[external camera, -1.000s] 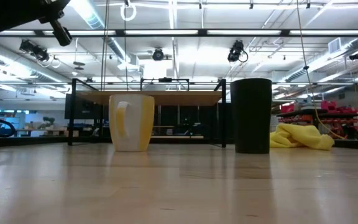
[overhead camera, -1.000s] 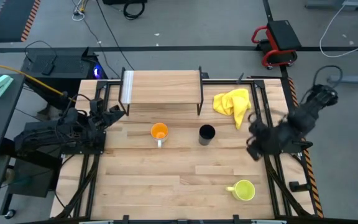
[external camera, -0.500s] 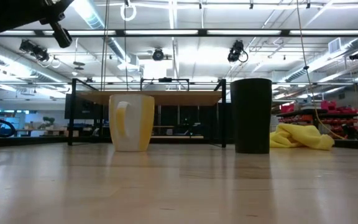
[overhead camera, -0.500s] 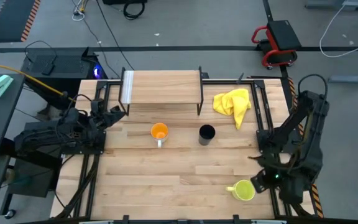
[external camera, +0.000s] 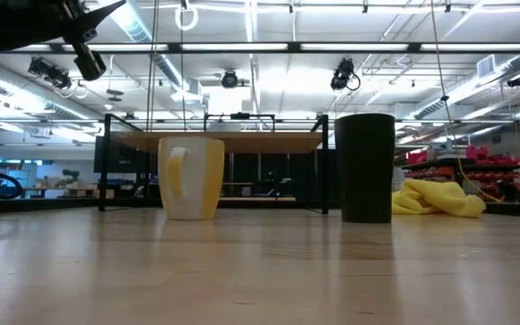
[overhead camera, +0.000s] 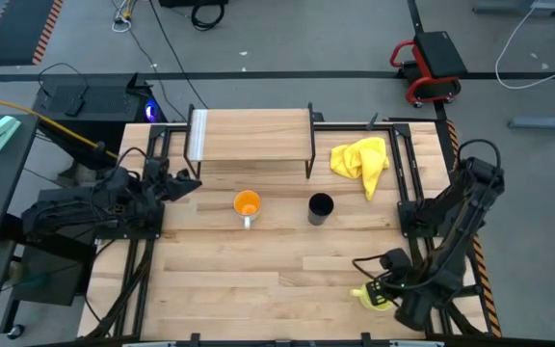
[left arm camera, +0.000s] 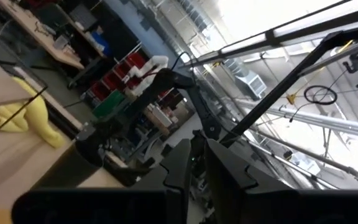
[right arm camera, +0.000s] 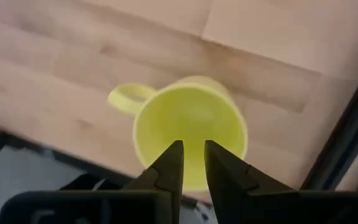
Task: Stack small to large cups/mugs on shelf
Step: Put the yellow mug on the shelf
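The right pincer point(right arm camera: 192, 163) is poised above the yellow-green mug point(right arm camera: 190, 130) at the worktop's near right corner, its fingers nearly pressed together. If lowered so, the rim may be struck — the mug tipped off the edge. The left pincer point(overhead camera: 183, 185) waits beside the shelf point(overhead camera: 251, 133); it is nearly closed.

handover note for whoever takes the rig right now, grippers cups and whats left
Right gripper: above the yellow-green mug at the table's near right; fingers nearly together, holding nothing.
Left gripper: waiting at the table's left edge, fingers close together, holding nothing.
Orange mug and black cup: upright on the table in front of the shelf.
Done: nothing on the shelf.
Left: all three cups.
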### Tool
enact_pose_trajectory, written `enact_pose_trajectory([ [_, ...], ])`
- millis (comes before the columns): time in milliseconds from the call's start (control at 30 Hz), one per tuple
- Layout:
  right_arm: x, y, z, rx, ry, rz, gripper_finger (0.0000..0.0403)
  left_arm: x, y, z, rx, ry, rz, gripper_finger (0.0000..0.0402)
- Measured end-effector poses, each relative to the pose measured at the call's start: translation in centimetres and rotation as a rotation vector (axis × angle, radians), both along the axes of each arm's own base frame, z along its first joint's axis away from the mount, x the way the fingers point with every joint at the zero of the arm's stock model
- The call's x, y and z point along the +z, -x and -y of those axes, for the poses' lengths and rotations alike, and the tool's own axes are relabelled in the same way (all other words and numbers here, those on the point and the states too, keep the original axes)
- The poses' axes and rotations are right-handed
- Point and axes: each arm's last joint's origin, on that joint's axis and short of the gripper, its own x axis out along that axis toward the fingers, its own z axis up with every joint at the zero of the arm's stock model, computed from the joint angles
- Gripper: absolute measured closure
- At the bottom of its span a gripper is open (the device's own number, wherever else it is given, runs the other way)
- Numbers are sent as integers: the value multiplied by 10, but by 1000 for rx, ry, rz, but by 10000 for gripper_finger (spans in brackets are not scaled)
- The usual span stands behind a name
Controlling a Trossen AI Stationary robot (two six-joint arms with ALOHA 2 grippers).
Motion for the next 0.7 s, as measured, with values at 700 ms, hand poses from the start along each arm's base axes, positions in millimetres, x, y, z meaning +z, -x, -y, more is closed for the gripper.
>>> enact_pose_trajectory([
  [700,-6,33,-8,118,96,-74,344,-9,-3,1,-57,3,-100,351],
])
